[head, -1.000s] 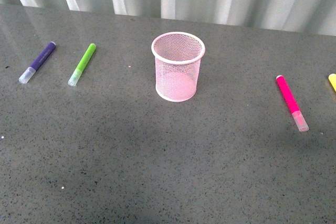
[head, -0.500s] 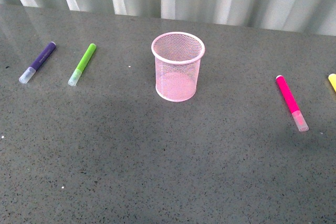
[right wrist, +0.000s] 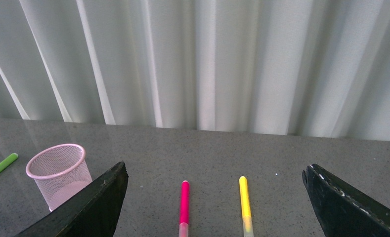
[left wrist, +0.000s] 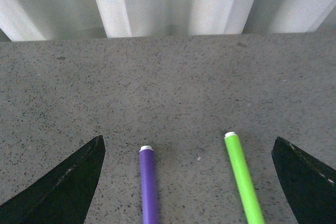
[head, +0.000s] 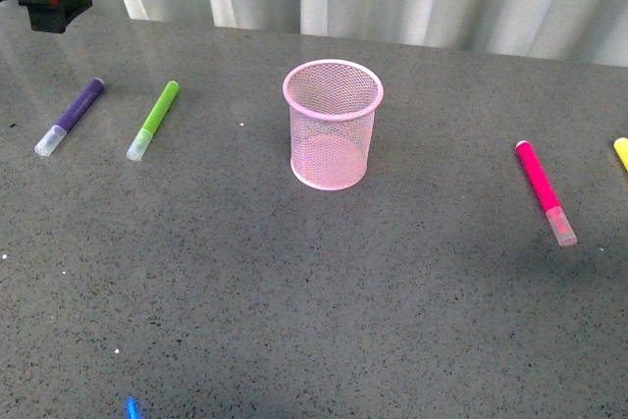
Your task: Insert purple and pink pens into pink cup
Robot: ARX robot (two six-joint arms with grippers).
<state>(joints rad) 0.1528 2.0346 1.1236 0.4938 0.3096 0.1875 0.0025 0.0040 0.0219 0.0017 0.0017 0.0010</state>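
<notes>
Pink wire-mesh cup [head: 334,130] stands upright; left gripper [left wrist: 187,138] and right gripper [right wrist: 215,165] spread wide, empty.

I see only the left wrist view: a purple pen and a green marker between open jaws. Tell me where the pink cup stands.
Observer: The pink cup stands upright, well to the right of the green marker in the front view.
Operator: Now place the pink pen for me.
Observer: The pink pen lies flat, further right than the cup, with its clear cap toward the robot.
Operator: Report the other arm.
Observer: On the right gripper the jaws stand wide open. In the right wrist view the pink pen and a yellow marker lie between them.
</notes>
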